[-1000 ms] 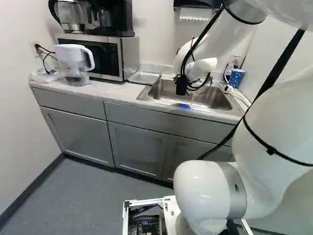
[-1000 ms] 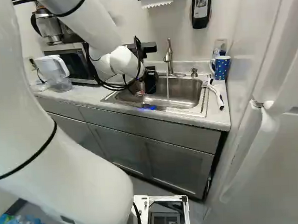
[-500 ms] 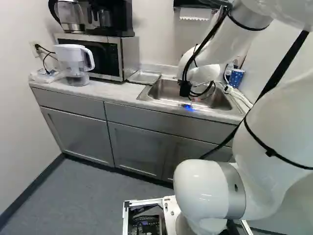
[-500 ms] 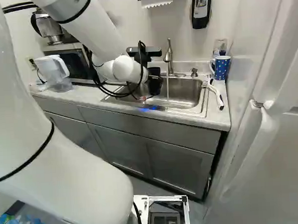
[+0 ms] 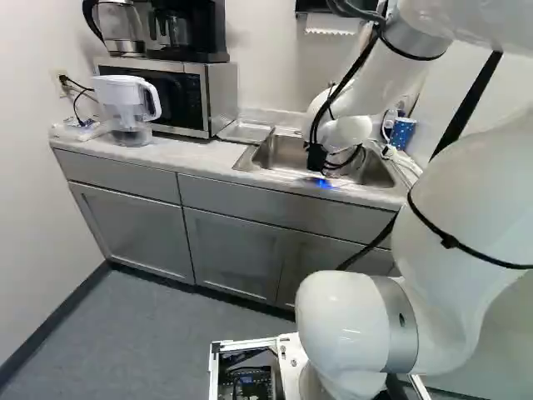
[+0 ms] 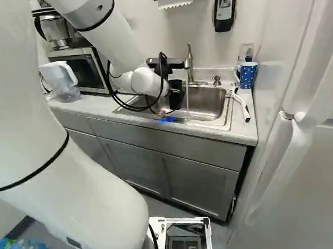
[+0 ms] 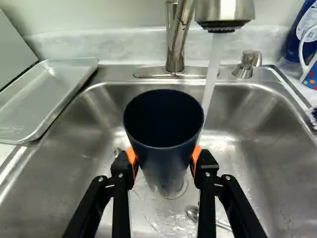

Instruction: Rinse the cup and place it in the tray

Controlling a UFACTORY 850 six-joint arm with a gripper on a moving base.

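Note:
My gripper (image 6: pixel 169 93) is over the sink with a dark cup (image 6: pixel 177 98) in the right base view. In the wrist view the gripper (image 7: pixel 165 157) has its orange pads on both sides of the dark blue cup (image 7: pixel 166 161), shut on it. The cup's open mouth shows, and its inside is dark. Water (image 7: pixel 213 69) runs from the faucet (image 7: pixel 225 12) close beside the cup's rim; whether any enters cannot be told. The metal tray (image 7: pixel 47 101) lies on the counter beside the sink (image 7: pixel 267 148).
A spoon (image 7: pixel 193 213) lies in the basin below the cup. A soap pump (image 7: pixel 246 64) stands behind the sink. The polka-dot mug (image 6: pixel 246 75) and a brush (image 6: pixel 241 105) are right of it. The microwave (image 5: pixel 179 96) and pitcher (image 5: pixel 127 108) stand beyond the tray.
The arm has carried the held cup toward the running water, rightward and slightly lower in the right base view. The base has not moved.

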